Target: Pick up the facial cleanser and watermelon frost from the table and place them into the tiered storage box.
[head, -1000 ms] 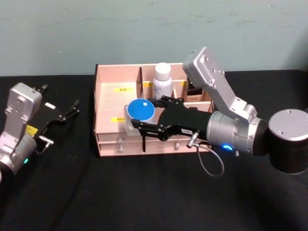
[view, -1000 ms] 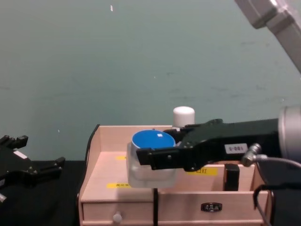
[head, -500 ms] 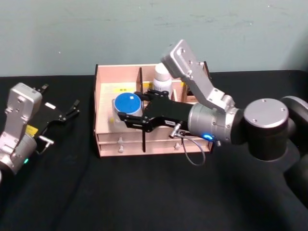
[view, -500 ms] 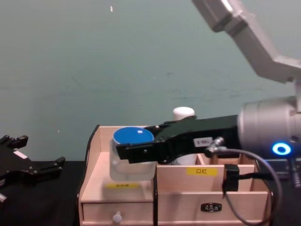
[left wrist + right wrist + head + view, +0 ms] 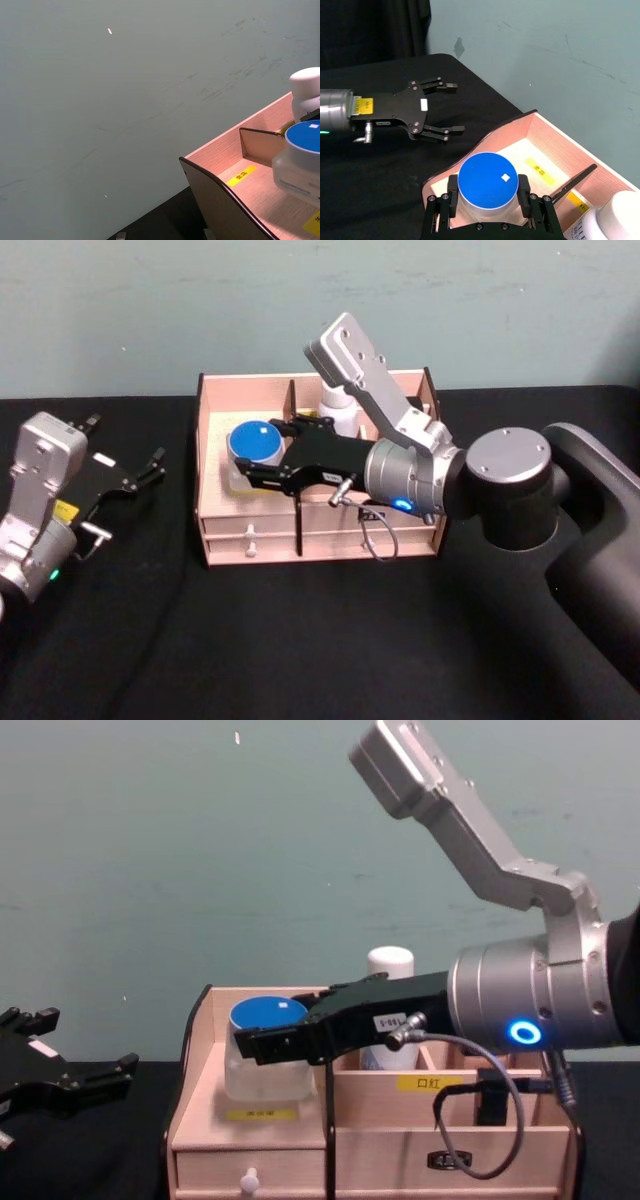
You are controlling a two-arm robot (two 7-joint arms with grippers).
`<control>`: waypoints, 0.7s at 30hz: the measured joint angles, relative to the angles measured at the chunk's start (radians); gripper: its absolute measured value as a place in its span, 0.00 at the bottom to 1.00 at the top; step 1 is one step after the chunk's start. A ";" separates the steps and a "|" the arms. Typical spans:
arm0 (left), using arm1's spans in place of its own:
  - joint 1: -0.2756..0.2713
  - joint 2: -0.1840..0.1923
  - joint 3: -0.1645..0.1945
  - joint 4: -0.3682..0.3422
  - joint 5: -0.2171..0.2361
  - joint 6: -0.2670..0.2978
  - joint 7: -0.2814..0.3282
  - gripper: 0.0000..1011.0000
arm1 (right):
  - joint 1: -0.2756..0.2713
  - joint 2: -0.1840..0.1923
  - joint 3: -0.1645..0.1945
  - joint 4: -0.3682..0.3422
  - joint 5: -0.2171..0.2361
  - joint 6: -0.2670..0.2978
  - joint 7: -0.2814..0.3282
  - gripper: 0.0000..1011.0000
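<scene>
Head view: right gripper (image 5: 255,472) clamps the squat frosted blue-lidded watermelon frost (image 5: 250,447) over the pink-beige wooden tiered storage box (image 5: 225,508), white cylindrical facial cleanser (image 5: 338,406) behind it; right wrist view: fingers (image 5: 451,192) flank the jar; chest view: left gripper (image 5: 70,1082) spread, parked aside.

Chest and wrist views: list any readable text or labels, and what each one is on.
"口红": yellow label on the tiered storage box.
Yellow label below the watermelon frost: blurred, unreadable.
White tag on the right gripper: unreadable.
Yellow tag on the left gripper: unreadable.
Facial cleanser lettering: too small.
</scene>
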State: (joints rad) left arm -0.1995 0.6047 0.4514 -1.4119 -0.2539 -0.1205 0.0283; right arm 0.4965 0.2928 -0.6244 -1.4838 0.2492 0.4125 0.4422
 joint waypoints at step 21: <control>0.000 0.000 0.000 0.000 0.000 0.000 0.000 0.99 | 0.064 -0.074 0.006 0.140 -0.038 -0.018 0.003 0.70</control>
State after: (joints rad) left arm -0.1995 0.6047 0.4514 -1.4120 -0.2539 -0.1205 0.0283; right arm 0.5601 0.2190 -0.6180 -1.3437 0.2114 0.3940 0.4447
